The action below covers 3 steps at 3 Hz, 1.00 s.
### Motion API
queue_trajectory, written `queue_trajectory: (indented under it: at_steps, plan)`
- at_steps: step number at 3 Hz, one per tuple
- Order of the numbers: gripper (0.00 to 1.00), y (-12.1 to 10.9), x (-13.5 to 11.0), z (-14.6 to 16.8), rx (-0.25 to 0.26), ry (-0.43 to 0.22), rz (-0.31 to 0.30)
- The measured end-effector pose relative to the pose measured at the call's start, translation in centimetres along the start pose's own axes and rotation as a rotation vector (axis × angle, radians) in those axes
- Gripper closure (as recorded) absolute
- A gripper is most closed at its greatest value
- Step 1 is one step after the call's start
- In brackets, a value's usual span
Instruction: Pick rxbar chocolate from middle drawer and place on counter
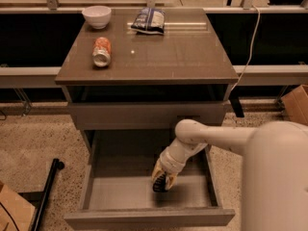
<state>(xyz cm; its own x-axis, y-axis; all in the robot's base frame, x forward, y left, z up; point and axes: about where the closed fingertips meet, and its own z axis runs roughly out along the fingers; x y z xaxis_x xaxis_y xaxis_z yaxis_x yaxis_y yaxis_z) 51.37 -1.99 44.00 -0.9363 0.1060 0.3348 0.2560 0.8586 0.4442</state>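
Though end effector [161, 178] in middle drawer [115, 196], rxbar chocolate [157, 186] axis unclear.

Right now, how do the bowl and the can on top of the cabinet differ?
The bowl is white and stands upright at a back corner; the can is orange and white and lies on its side nearer the front. Both rest on the counter; the end effector is down in the open drawer.
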Motion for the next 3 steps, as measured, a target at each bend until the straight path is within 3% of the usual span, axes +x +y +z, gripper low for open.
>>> queue_trajectory:
  at_steps: [1, 2, 3]
  plan:
    - [1.0, 0.5, 2.7, -5.1, -0.114, -0.019, -0.148]
    - [1.0, 0.4, 5.7, -10.1, -0.182, -0.057, -0.311]
    - [1.0, 0.4, 8.5, -15.8, -0.207, -0.122, -0.451]
